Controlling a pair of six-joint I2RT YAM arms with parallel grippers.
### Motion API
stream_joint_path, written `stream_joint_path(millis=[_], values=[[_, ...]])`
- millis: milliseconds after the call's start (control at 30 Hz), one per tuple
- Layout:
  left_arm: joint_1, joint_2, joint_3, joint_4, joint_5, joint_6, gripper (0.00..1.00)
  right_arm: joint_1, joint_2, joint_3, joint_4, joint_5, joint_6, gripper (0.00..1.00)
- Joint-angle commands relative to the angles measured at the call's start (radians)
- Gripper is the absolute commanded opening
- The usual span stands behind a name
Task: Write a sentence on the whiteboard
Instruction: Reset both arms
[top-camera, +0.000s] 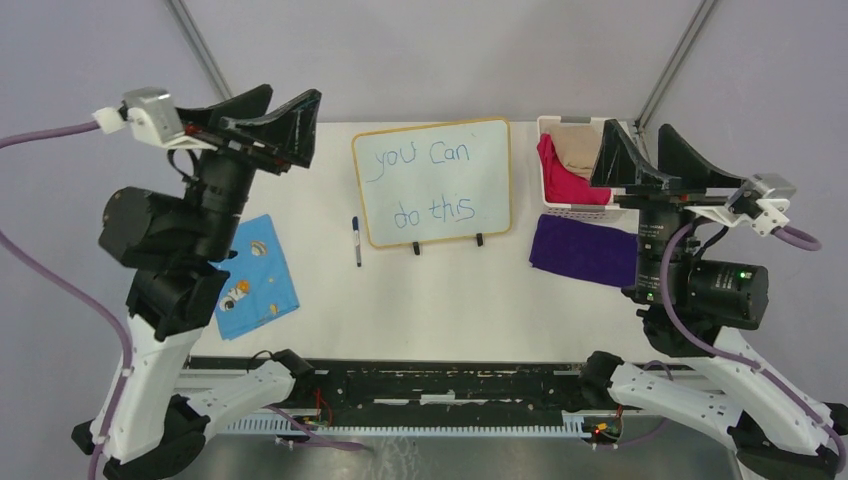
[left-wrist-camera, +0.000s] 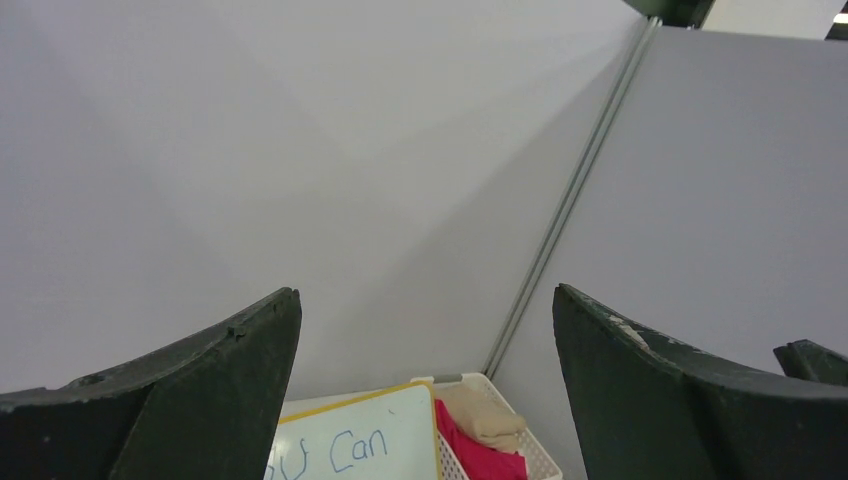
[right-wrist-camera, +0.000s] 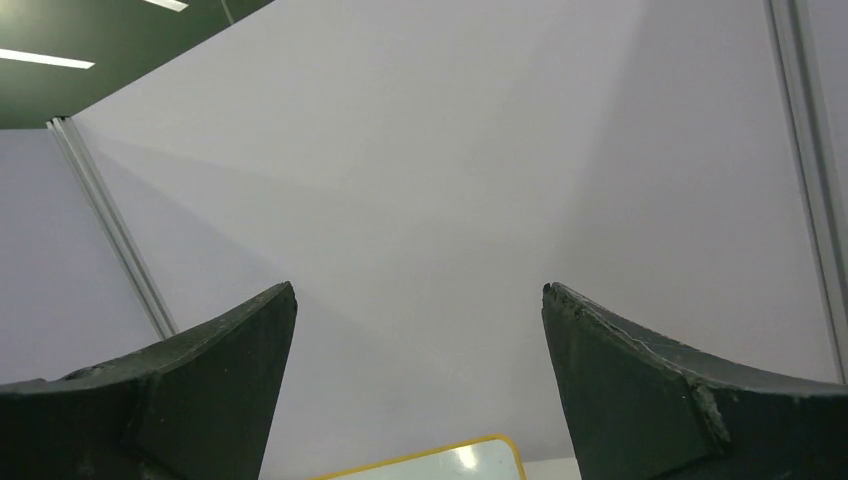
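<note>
- Whiteboard (top-camera: 432, 182) stands on its feet at mid-table (top-camera: 430, 300), between the two arms. Sentence (top-camera: 448, 210) reads "you Can do this" in blue, on two lines.
- Top view: marker (top-camera: 356, 241) lies just left of the board, not touching it. Blue cloth (top-camera: 256, 276) lies near the left arm. Basket (top-camera: 548, 125) sits right of the board, with purple cloth (top-camera: 583, 250) on its near side.
- Top view: left gripper (top-camera: 294, 96) is raised left of the board. Right gripper (top-camera: 636, 128) is raised over the basket. Both are spread wide and hold nothing.
- Left wrist view: fingers (left-wrist-camera: 200, 390) are wide apart with only wall between. Board corner with "Can" and the basket show low in frame.
- Right wrist view: fingers (right-wrist-camera: 190, 380) are wide apart and empty. A board corner shows at the bottom edge.
</note>
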Motion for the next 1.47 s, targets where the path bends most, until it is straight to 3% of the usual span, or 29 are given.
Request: stream_joint_path(millis=[0, 333, 1033, 1267, 1433], values=[[-0.005, -0.051, -0.011, 0.006, -0.038, 0.05, 1.0, 0.002, 0.013, -0.016, -0.071, 0.004, -0.057, 0.98], [-0.005, -0.056, 0.018, -0.085, -0.024, 0.039, 1.0, 0.0, -0.016, -0.127, -0.056, -0.007, -0.064, 0.98], [-0.004, -0.052, -0.033, -0.042, -0.008, 0.016, 1.0, 0.001, -0.072, -0.249, 0.086, 0.004, -0.145, 0.98], [-0.004, -0.09, -0.086, 0.006, -0.189, -0.072, 1.0, 0.001, -0.051, -0.241, 0.069, 0.017, -0.13, 0.98], [-0.004, -0.05, -0.015, -0.096, -0.223, -0.078, 1.0, 0.0, -0.028, -0.226, 0.06, 0.019, -0.125, 0.98]])
